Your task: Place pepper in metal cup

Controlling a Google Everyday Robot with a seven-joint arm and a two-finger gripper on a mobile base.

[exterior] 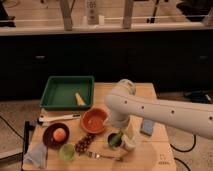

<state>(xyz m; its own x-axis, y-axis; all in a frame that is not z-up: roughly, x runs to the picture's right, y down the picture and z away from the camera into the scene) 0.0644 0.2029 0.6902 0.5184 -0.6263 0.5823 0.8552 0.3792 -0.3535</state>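
A green tray (50, 93) at the back left of the table (150, 156) holds one yellow wedge-shaped piece (79, 99). In front of it sits an orange bowl (94, 120); I cannot make out anything inside. Further left, a dark dish (47, 140) carries a round orange fruit (59, 133), and a light green cup (66, 152) stands just in front of that dish.

The metal cup (112, 144) is small, round and dark. It stands near the front of the table, just right of the orange bowl. The pepper (116, 138) shows as a slim green shape at the cup's mouth. The end effector (120, 135), at the end of the white arm (160, 113), is right over it (whether it grips the pepper, I cannot tell).

A faint mark (161, 162) sits on the table's near right corner, too small to read.
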